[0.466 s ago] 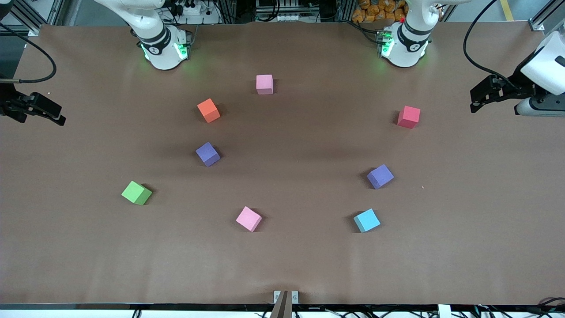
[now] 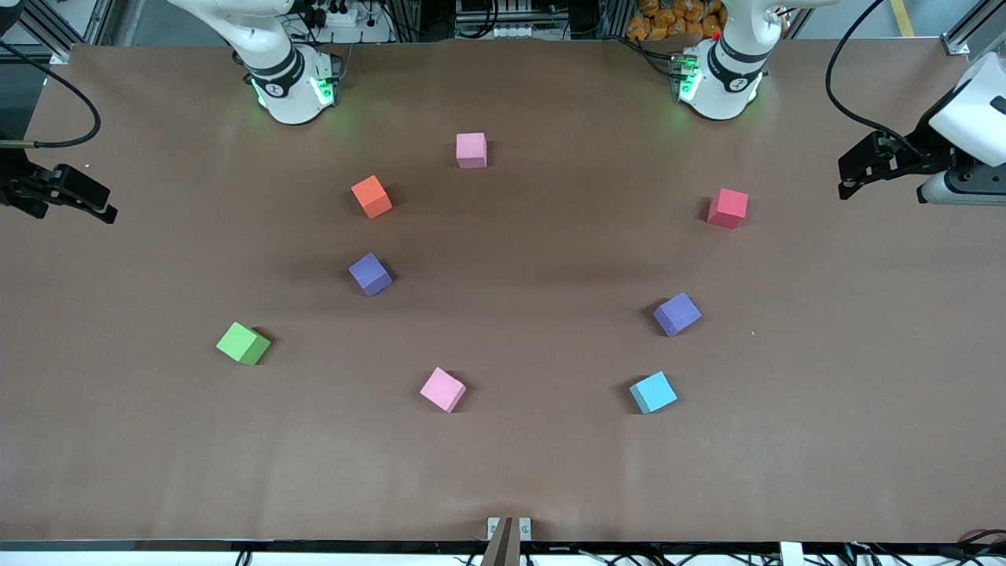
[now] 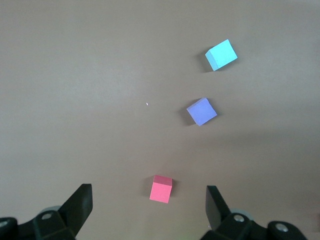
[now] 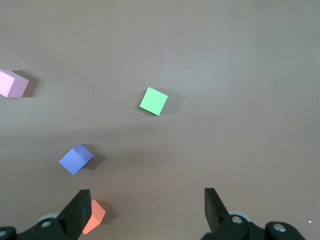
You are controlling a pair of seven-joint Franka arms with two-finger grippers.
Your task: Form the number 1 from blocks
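Eight foam blocks lie scattered and apart on the brown table. A light pink block is closest to the bases, with an orange one and a red one a little nearer the camera. Two purple blocks, a green one, another pink one and a light blue one are nearer still. My left gripper hangs open above the table's left-arm end; its wrist view shows the red block far below its fingers. My right gripper hangs open above the right-arm end, holding nothing.
The two arm bases stand at the table's edge farthest from the camera. A small metal bracket sits at the edge nearest the camera.
The left arm's hand has shifted very slightly. The blocks and the right arm have not moved.
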